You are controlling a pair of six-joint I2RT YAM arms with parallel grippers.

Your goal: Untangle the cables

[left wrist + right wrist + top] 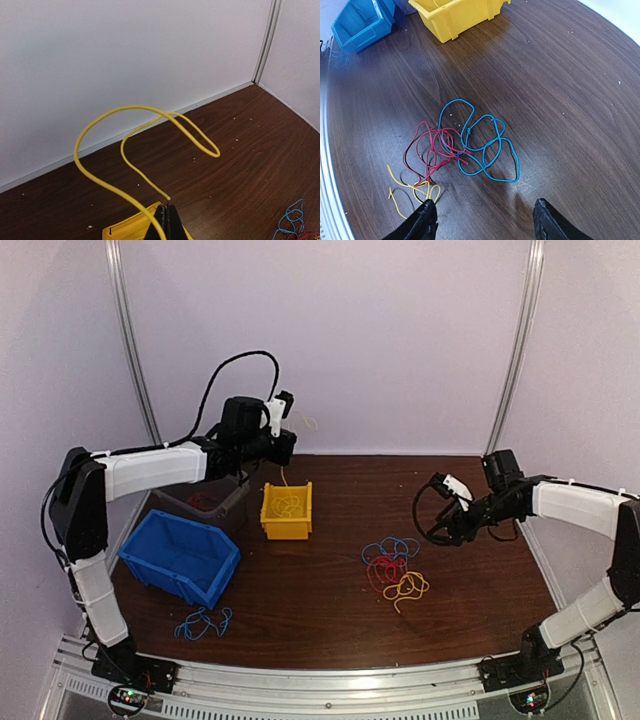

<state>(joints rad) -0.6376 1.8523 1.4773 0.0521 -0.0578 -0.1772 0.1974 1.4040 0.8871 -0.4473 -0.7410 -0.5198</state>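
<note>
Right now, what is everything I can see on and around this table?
tangled cables: one tangle, blue, red and yellow-orange, table's centre-right
yellow cable: one, yellow, lifted in the air over the yellow bin
loose blue cable: one small heap, blue, front left
yellow bin: one, yellow, back centre, yellow strands inside
blue bin: one, blue, left, tilted
dark bin: one, grey, behind the blue bin
table: one, dark brown wood
left gripper: one, black, shut on the yellow cable
right gripper: one, black, open, just right of the tangle
</note>
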